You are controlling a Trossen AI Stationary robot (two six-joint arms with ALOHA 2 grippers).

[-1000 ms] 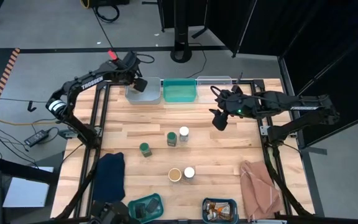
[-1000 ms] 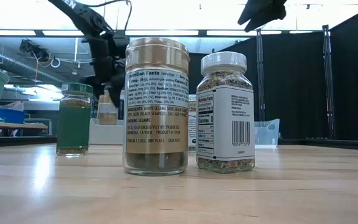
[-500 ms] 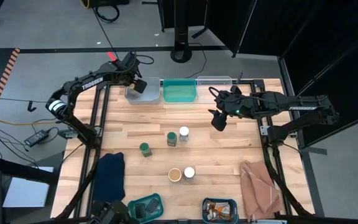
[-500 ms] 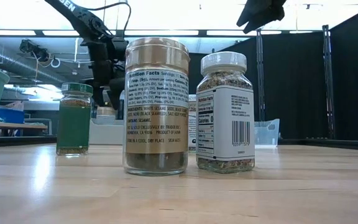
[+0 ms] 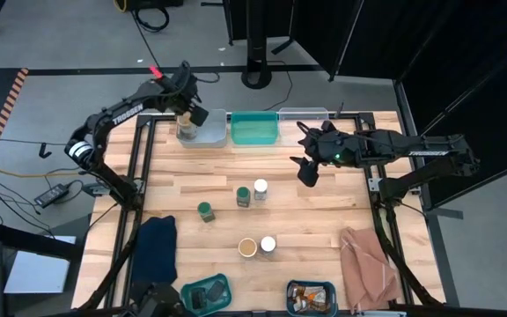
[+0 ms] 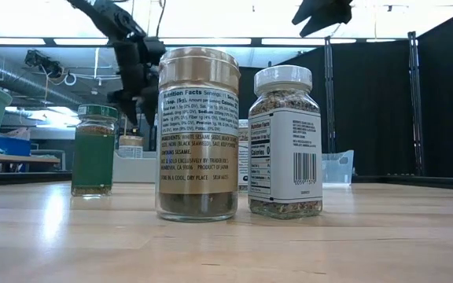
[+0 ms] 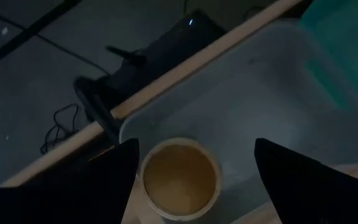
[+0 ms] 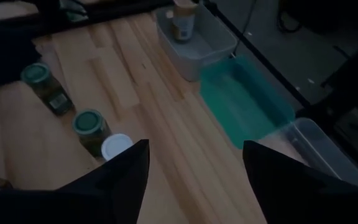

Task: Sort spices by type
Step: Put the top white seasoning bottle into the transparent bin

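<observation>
My left gripper (image 5: 189, 111) hangs open over the grey bin (image 5: 208, 132) at the far edge. A tan-topped jar (image 7: 180, 177) stands upright in that bin, below and between the spread fingers, apart from them. My right gripper (image 5: 304, 169) hovers open above the table's right middle. On the table stand two green-topped jars (image 5: 205, 210) (image 5: 243, 195), two white-topped jars (image 5: 260, 187) (image 5: 268, 245) and a second tan-topped jar (image 5: 248, 247). Dark boxes lie in a teal bin (image 5: 207, 292) and brown packets in another bin (image 5: 311, 297), both at the near edge.
A teal bin (image 5: 254, 129) and a clear bin (image 5: 304, 114) sit beside the grey one along the far edge. A dark blue cloth (image 5: 157, 246) lies near left, a pinkish-brown cloth (image 5: 368, 264) near right. Bare wood shows between the jars and the far bins.
My left gripper has opened wider over the grey bin, leaving the tan-topped jar standing in the bin. My right gripper has drifted slightly toward the table's left.
</observation>
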